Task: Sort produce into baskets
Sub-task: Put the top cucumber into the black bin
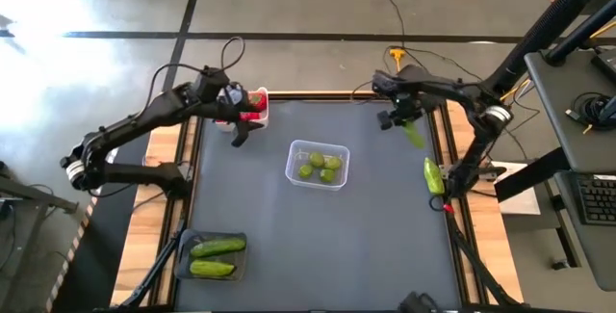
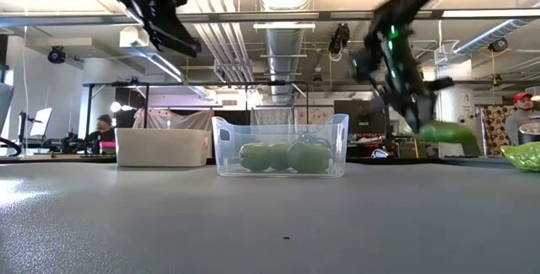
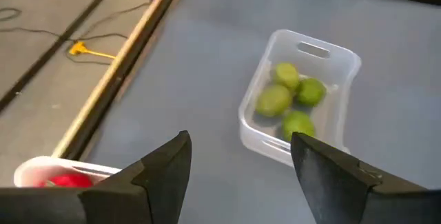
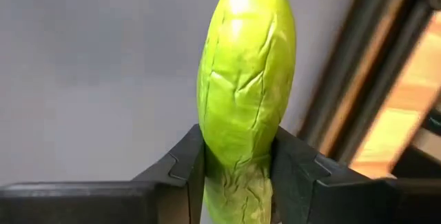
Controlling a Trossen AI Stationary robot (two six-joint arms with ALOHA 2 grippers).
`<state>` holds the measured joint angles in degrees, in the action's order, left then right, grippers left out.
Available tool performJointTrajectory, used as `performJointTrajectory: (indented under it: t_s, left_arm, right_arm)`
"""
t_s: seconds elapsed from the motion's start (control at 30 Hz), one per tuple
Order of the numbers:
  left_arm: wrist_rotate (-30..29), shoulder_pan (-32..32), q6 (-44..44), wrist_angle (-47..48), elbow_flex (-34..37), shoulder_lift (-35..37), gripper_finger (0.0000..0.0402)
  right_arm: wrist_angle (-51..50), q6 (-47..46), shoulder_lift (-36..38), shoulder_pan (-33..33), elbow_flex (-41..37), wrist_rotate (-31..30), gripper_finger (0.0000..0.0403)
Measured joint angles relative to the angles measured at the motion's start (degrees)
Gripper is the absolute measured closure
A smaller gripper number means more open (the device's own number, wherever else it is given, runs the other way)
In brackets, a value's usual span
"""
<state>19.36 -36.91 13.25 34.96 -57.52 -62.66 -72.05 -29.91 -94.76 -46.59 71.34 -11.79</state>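
1. Near the counter's (image 1: 318,246) right rear corner, the right end effector (image 1: 405,122) was held raised, clamped on a cucumber (image 4: 244,107); in the right wrist view the grip fell on one end, with most of the length projecting beyond the fingers (image 4: 180,160).
2. Risk noted: with so much overhang, the cucumber could pivot or slip during a swing, since its skin looked glossy.
3. Risk noted: the dark tray (image 1: 183,256), at the front left corner and already carrying two cucumbers (image 1: 218,247), lay well apart from the held one; the diagonal route passed over the clear tub (image 1: 317,180) of yellow-green fruits (image 1: 318,166), which a low carry could clip.
4. A second cucumber (image 1: 434,175) was recorded at the right edge, close to the rail; it could be knocked off by a careless sweep.
5. The left end effector (image 3: 241,176) was logged open and empty, above the white tub (image 1: 261,95) of red fruits at the left rear edge.
6. Open room: broad bare surface was noted in front of the clear tub and between it and the tray.
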Motion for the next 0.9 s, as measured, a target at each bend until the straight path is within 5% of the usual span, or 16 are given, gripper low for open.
performJointTrajectory:
  t_s: [0.27, 0.57, 0.73, 0.9]
  left_arm:
    - [0.9, 0.8, -3.4, 3.2, 4.3, 7.4, 0.0171]
    - [3.2, 5.1, -8.0, 3.6, 13.7, 17.4, 0.0170]
    - [4.3, 11.8, -14.2, 2.8, 14.5, 20.0, 0.0170]
    - [3.0, 19.6, -20.4, 0.5, 14.6, 20.6, 0.0170]
  right_arm:
    - [-1.2, -15.8, 7.4, 25.6, 5.4, 3.2, 0.0287]
    - [-7.4, -38.1, 3.4, 57.0, 16.6, 6.7, 0.0287]
    - [-6.8, -39.1, -2.3, 68.0, 20.5, 8.7, 0.0285]
    - [-0.7, -35.6, -9.1, 71.8, 22.0, 8.8, 0.0283]
